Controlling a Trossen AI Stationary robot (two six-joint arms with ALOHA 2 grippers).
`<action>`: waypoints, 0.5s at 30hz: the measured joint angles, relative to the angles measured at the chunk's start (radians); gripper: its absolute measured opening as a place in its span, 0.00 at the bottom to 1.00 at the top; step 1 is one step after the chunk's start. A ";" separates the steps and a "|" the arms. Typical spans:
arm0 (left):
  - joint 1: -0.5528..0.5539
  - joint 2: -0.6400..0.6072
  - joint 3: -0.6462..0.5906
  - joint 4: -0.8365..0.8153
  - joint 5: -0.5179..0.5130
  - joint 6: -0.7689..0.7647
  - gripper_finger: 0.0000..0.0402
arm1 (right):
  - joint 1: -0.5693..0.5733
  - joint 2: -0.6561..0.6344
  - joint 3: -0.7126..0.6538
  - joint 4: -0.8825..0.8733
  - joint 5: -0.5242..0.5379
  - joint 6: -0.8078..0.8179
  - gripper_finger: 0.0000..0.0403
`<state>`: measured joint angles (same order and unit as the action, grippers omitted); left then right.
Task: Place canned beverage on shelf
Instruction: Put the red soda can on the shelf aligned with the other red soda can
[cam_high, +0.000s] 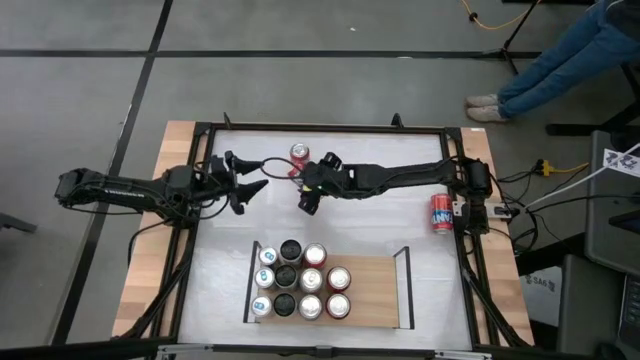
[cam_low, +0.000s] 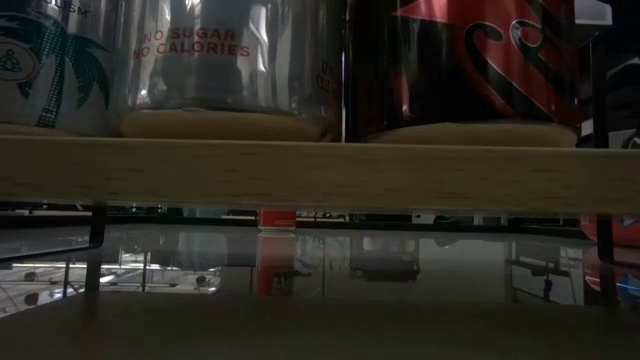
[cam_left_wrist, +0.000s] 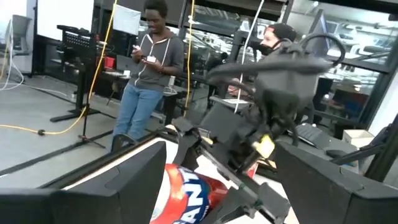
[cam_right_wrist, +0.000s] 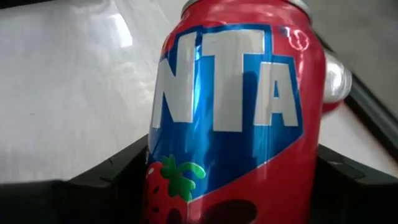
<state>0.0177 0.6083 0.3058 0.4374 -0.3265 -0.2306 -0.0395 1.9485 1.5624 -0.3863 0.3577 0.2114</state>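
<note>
the shelf (cam_high: 375, 290) held eleven cans (cam_high: 298, 279) at one end, leaving room. beyond, the right gripper (cam_high: 306, 190) clamped a red can (cam_right_wrist: 236, 118) for carrying; the left gripper (cam_high: 248, 190) waited, fingers apart.

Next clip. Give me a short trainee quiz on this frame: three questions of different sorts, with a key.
1. True or false: the shelf is packed with cans from rail to rail.
2. The red can lying on its side rests: A) on the shelf, B) on the table near the right arm's base, C) at the table's left edge.
3. Which fruit is drawn on the can seen close up in the right wrist view?
Key: 1 false, its right part is bare wood; 2 B; 3 a strawberry.
</note>
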 joint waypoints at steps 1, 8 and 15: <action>0.000 0.000 0.000 0.000 -0.001 0.002 0.73 | 0.000 0.000 0.006 0.003 -0.002 -0.020 0.74; 0.000 0.000 0.000 -0.001 0.026 0.057 0.73 | 0.000 -0.001 0.029 0.027 -0.016 -0.135 0.74; 0.000 0.000 0.000 -0.002 0.028 0.079 0.77 | 0.001 -0.001 0.030 0.098 -0.107 -0.228 0.73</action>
<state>0.0174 0.6083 0.3058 0.4355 -0.2989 -0.1516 -0.0387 1.9480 1.5921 -0.2880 0.2507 -0.0161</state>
